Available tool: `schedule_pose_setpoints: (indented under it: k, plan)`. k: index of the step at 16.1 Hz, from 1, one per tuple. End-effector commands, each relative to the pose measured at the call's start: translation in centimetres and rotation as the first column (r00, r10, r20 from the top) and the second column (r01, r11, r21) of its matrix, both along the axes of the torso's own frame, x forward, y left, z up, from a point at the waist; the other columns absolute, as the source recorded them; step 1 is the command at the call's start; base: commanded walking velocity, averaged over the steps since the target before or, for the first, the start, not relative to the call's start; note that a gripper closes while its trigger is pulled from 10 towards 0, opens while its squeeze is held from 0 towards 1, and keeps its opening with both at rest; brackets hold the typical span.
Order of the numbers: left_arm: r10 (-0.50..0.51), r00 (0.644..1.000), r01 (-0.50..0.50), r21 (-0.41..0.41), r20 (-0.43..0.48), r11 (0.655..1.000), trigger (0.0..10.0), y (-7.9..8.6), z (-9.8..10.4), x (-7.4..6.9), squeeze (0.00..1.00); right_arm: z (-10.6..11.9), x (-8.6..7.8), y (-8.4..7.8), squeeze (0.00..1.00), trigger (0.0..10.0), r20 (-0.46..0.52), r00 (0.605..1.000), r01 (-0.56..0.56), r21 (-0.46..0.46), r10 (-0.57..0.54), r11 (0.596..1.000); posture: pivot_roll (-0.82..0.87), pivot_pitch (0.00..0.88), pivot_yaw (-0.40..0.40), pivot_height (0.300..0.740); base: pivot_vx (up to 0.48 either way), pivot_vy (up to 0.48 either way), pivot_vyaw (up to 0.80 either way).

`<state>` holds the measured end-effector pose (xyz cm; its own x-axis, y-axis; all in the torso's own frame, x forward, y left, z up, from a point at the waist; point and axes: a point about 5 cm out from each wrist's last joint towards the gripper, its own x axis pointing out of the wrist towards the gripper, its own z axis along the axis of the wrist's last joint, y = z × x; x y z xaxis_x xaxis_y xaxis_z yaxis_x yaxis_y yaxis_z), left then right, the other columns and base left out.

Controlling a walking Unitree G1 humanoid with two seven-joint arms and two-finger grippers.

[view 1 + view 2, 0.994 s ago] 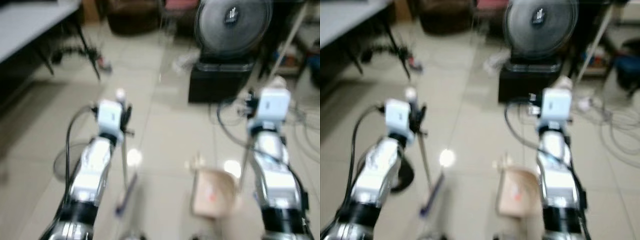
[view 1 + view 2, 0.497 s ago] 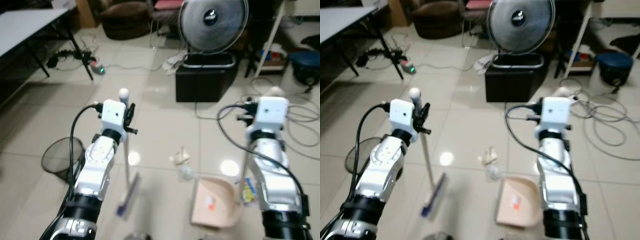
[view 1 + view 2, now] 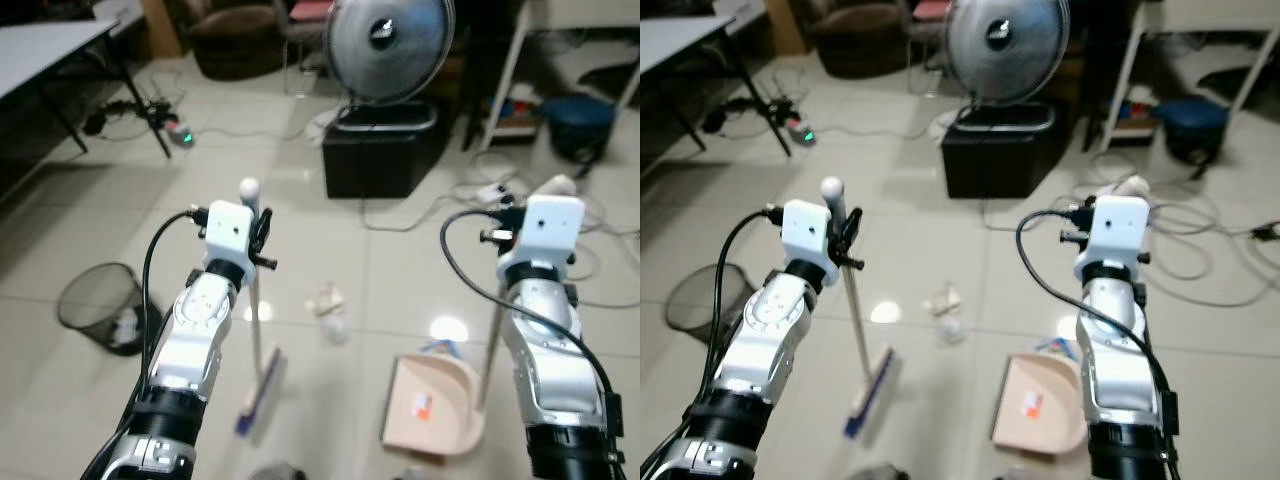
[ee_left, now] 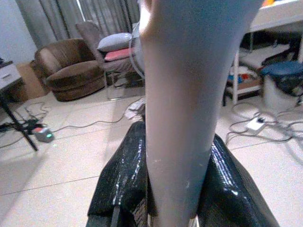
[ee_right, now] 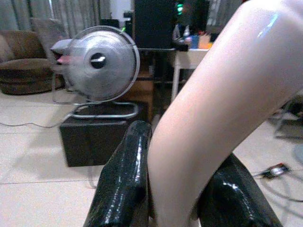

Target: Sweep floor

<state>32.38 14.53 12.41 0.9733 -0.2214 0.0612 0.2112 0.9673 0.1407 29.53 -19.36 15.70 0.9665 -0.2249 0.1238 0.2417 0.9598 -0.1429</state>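
- On glossy tiled floor (image 3: 90, 230): crumpled trash (image 3: 327, 300), beige plastic dustpan (image 3: 432, 405).
- left end effector (image 3: 257, 232) clamped on smooth broom pole (image 3: 254, 300).
- right end effector (image 5: 168, 189) pinches dustpan handle (image 5: 213, 109).

The broom (image 3: 257, 330) stands on the floor (image 3: 90, 230) before the robot's left side, its handle clamped in the left end effector (image 3: 258, 228). The dustpan (image 3: 432, 405) rests to its right, its handle in the right end effector (image 3: 545, 200). Between them, a little farther ahead, lies crumpled litter (image 3: 327, 299). A wastebasket (image 3: 100, 306) sits far left. Behind, a fan (image 3: 390, 45) stands on a box (image 3: 380, 160), with cables (image 3: 1210, 250) to the right and a counter (image 3: 50, 45) at the far left.
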Motion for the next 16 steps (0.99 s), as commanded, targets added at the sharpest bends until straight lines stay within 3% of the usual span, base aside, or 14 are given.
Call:
schedule_pose_setpoints:
  k: [1,2,3,4,6,9,11,16]
  plan:
    - [0.020,0.999,-0.020,0.013,0.042,1.000,10.0,0.7,0.9,0.1,0.00,1.0,0.1,0.9,0.00,10.0,0.042,0.999,-0.030,-0.001,0.030,1.000,-0.07,0.071,0.108,0.740,0.000,-0.416,0.00]
    - [0.019,0.999,-0.020,0.013,0.041,1.000,10.0,0.7,0.8,0.2,0.00,0.9,0.1,0.9,0.00,10.0,0.041,0.999,-0.031,-0.001,0.031,1.000,-0.07,0.071,0.108,0.740,0.000,-0.364,0.00]
    - [0.008,1.000,-0.010,-0.062,-0.026,0.998,10.0,0.7,0.3,0.2,0.00,0.8,0.0,1.1,0.00,10.0,0.039,0.999,-0.037,0.003,0.037,0.999,-0.07,0.065,0.111,0.740,0.000,0.480,0.00]
    - [0.012,1.000,-0.014,-0.069,-0.026,0.998,10.0,0.7,0.3,0.2,0.00,0.8,0.0,1.1,0.00,10.0,0.037,0.999,-0.039,0.005,0.039,0.999,-0.07,0.064,0.111,0.740,0.000,0.480,0.00]
    - [0.025,1.000,-0.025,-0.045,-0.006,0.999,10.0,0.8,0.5,0.3,0.00,0.7,-0.1,1.2,0.00,10.0,0.037,0.999,-0.040,0.007,0.040,0.999,-0.07,0.061,0.112,0.740,0.000,0.480,0.00]
    - [0.045,0.998,-0.042,-0.071,0.041,0.997,10.0,1.2,1.3,0.3,0.00,0.6,-0.2,1.0,0.00,10.0,0.033,0.999,-0.028,0.034,0.026,0.999,-0.07,0.057,0.110,0.740,0.000,0.000,0.00]
    - [0.031,0.997,-0.027,-0.063,0.064,0.998,10.0,1.2,1.7,0.3,0.00,0.4,-0.3,0.9,0.00,10.0,0.027,0.999,-0.023,0.053,0.021,0.998,-0.07,0.055,0.111,0.740,0.000,0.000,-0.66]
    - [0.027,0.995,-0.023,-0.050,0.100,0.998,10.0,1.2,2.2,0.3,0.00,0.2,-0.4,0.8,0.00,10.0,0.023,1.000,-0.013,0.062,0.012,0.998,-0.06,0.057,0.117,0.740,0.323,0.000,-0.80]
